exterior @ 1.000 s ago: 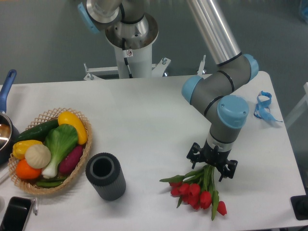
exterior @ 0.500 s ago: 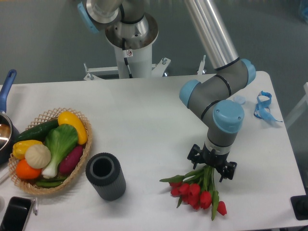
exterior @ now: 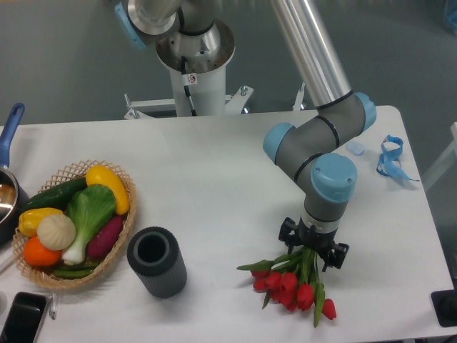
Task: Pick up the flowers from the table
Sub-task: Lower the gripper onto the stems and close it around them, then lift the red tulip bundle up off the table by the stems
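The arm (exterior: pixel 314 78) reaches down from the rear of the surface (exterior: pixel 214 164) toward its front right area. The gripper (exterior: pixel 313 250) points straight down over the stem end of the flowers (exterior: pixel 293 282). From this view the fingers are hidden under the black wrist flange and among the green stems — how far open they are, and whether they have hold of the stems, cannot be told.

Flowers: a bunch of red tulips lying flat on the surface near the front edge, right of centre. The stems run up toward the gripper; the red heads fan out toward the front edge. One long leaf sticks out to the left.

Other items on the surface:
- Basket (exterior: pixel 118 250) — woven, oval, at the front left. It holds a yellow pepper, a green leafy vegetable, a cucumber, an orange, a purple item and a pale round item.
- Black cylinder (exterior: pixel 156 261) — upright, open at the top, just beside the right rim of the basket and well apart from the flowers.
- Blue ribbon (exterior: pixel 389 158) — at the right edge, toward the rear right corner.
- Pan (exterior: pixel 8 187) — at the left edge, blue handle pointing rearward, partly cut off by the frame.
- Dark flat device (exterior: pixel 21 318) — at the front left corner, partly out of frame.
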Tool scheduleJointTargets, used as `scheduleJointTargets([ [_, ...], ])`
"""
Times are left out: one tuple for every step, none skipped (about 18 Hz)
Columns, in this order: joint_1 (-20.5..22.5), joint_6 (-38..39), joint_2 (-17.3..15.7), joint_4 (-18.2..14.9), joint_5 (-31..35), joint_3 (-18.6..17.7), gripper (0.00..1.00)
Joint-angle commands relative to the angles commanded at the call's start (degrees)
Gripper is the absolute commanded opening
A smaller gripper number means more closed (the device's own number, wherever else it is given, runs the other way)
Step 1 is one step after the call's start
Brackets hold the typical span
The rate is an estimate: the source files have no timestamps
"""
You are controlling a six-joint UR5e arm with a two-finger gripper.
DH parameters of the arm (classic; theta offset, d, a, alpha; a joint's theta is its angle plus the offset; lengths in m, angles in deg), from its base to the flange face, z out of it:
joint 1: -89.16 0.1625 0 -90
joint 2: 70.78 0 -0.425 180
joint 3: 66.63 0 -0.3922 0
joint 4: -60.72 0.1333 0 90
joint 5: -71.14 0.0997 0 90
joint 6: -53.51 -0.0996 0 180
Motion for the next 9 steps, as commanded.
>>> scheduleJointTargets([
  [0.0, 0.1, -0.1, -0.1, 0.0, 0.0, 0.61],
  [0.0, 0.2, -0.3, -0.1, -0.1, -0.1, 0.60],
  [-0.1, 0.3, -0.4, -0.1, -0.1, -0.1, 0.56],
  [0.0, 0.3, -0.4, -0.1, -0.1, -0.3, 0.50],
  [0.0, 0.4, -0.5, -0.1, -0.1, -0.3, 0.47],
  [-0.1, 0.4, -0.5, -0.1, -0.1, -0.4, 0.45],
  [-0.1, 0.4, -0.6, -0.2, -0.1, -0.3, 0.42],
  [-0.1, 0.4, -0.6, -0.2, -0.1, -0.3, 0.41],
  [-0.3, 0.5, -0.6, -0.2, 0.0, -0.3, 0.40],
])
